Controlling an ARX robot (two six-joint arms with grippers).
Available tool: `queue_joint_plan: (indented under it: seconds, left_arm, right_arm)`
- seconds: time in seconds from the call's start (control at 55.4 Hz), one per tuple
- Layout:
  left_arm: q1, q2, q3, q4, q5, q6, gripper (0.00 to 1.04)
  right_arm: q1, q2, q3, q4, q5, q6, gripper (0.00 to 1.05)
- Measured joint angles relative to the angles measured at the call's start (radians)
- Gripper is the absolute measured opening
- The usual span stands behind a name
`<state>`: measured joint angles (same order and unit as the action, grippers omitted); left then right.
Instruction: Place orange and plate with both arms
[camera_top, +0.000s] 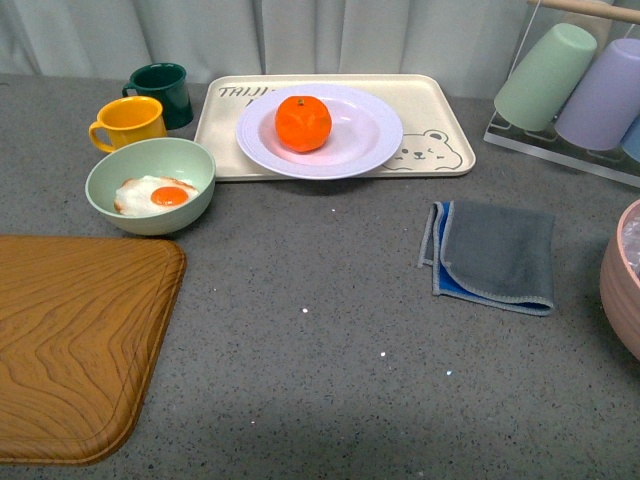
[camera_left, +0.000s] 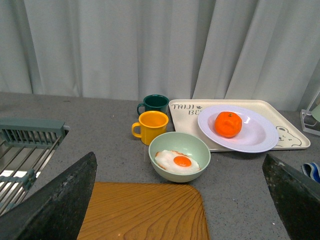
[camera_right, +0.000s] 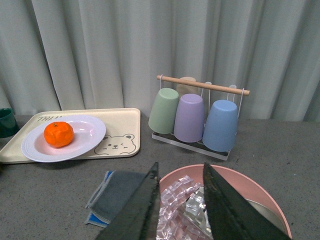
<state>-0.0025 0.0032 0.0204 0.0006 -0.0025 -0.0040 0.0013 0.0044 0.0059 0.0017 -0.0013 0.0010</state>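
The orange (camera_top: 303, 123) rests in the middle of the white plate (camera_top: 365, 145), which stands on the beige bear tray (camera_top: 440, 110) at the back of the counter. Neither arm appears in the front view. In the left wrist view my left gripper (camera_left: 177, 200) is open and holds nothing, well back from the orange (camera_left: 228, 124) and plate (camera_left: 257, 137), over a wooden board. My right gripper (camera_right: 181, 172) is partly open and hangs over a pink bowl of ice cubes, with the orange (camera_right: 58, 134) and plate (camera_right: 89, 131) far off to one side.
A pale green bowl (camera_top: 185, 160) with a fried egg, a yellow mug (camera_top: 128, 122) and a dark green mug (camera_top: 165, 93) stand left of the tray. A wooden board (camera_top: 70, 340), a grey-blue cloth (camera_top: 495, 255), a cup rack (camera_top: 580, 80) and the pink bowl (camera_top: 622, 285) fill the rest.
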Motion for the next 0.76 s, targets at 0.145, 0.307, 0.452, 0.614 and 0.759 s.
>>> queue_joint_plan:
  seconds: [0.145,0.307,0.452,0.614,0.759]
  left_arm:
    - [0.0,0.0,0.0,0.0,0.0,0.0,0.98]
    - [0.0,0.0,0.0,0.0,0.0,0.0,0.98]
    - [0.0,0.0,0.0,0.0,0.0,0.0,0.98]
    - [0.0,0.0,0.0,0.0,0.0,0.0,0.98]
    - [0.0,0.0,0.0,0.0,0.0,0.0,0.98]
  right_arm:
    - [0.0,0.0,0.0,0.0,0.0,0.0,0.59]
    - [0.0,0.0,0.0,0.0,0.0,0.0,0.89]
    - [0.0,0.0,0.0,0.0,0.0,0.001,0.94]
    - [0.0,0.0,0.0,0.0,0.0,0.001,0.95]
    - [0.0,0.0,0.0,0.0,0.0,0.001,0.95]
